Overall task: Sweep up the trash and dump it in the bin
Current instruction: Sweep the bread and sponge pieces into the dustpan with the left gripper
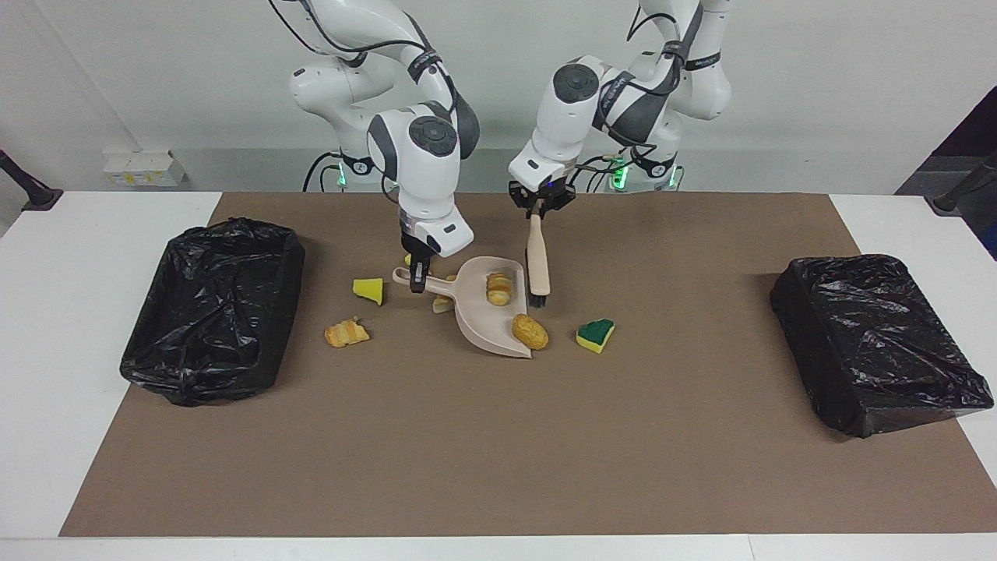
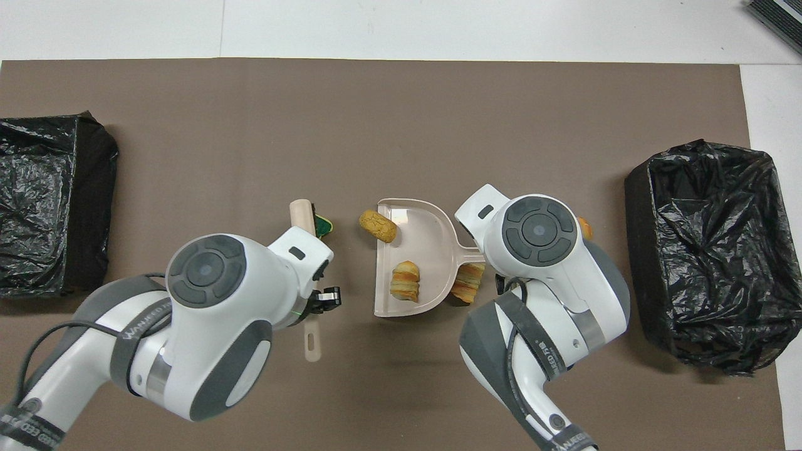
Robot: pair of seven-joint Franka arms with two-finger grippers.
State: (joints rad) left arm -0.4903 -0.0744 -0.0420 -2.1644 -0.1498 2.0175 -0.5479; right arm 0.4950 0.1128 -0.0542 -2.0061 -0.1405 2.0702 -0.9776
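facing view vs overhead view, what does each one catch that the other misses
Only the facing view: the right gripper shut on the dustpan handle, the yellow foam chunk and the whole green sponge piece. Only the overhead view: the hanging hole at the end of the brush handle. Both: the left gripper holding the brush, the croissant-like lump in the dustpan, the round bread lump at its lip, the right-end bin and the left-end bin.
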